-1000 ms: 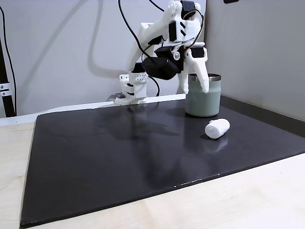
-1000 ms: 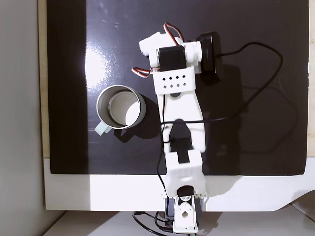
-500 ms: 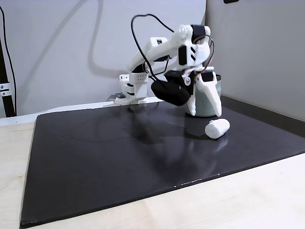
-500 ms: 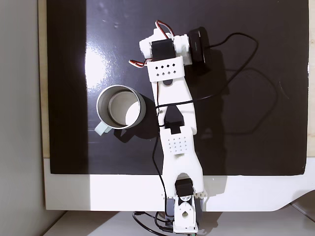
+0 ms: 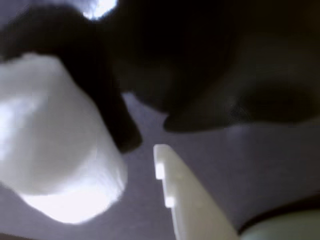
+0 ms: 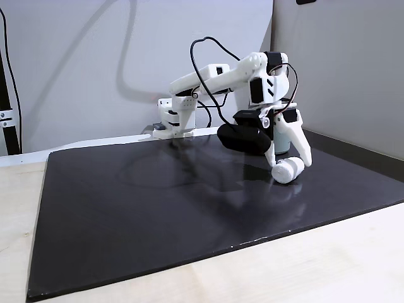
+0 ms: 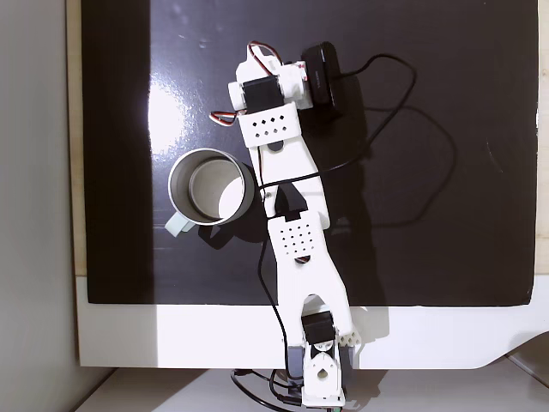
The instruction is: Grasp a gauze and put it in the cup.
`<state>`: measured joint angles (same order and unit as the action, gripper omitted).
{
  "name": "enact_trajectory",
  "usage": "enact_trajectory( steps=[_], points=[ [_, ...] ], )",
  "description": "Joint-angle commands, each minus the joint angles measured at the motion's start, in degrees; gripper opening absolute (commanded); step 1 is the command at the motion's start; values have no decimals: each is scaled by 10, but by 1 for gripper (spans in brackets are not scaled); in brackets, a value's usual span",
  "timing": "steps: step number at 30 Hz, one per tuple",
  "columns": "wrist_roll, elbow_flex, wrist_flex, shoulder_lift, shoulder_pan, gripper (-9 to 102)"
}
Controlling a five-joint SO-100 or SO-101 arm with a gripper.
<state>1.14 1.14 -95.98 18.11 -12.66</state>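
Wrist view: gauze point(image 5: 55, 140) fills the left, lying on the dark mat point(image 5: 260, 165); one white finger point(image 5: 185, 195) just right of it, apart. Side fixed view: gripper point(image 6: 291, 163) low at the gauze point(image 6: 287, 170), jaws spread around it, not closed, holding nothing. Cup point(image 6: 282, 144) mostly hidden behind the arm. Top fixed view: cup point(image 7: 208, 188) left of the arm point(image 7: 296, 240), empty.

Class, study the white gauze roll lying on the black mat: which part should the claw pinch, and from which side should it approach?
Pinch the gauze roll across its curved middle, coming down from above. It lies on its side on the mat, so a claw finger fits on either side.
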Motion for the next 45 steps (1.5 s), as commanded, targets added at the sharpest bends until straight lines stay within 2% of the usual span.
enact_trajectory(
  steps=[1,9,15,26,38,45],
  points=[
    [4,42,12,0,-9,36],
    [4,55,8,-27,-14,26],
    [17,56,6,-29,-11,1],
    [31,30,-20,27,-5,0],
    [44,-125,-58,294,4,0],
    [35,-238,-64,466,-25,0]
  ],
)
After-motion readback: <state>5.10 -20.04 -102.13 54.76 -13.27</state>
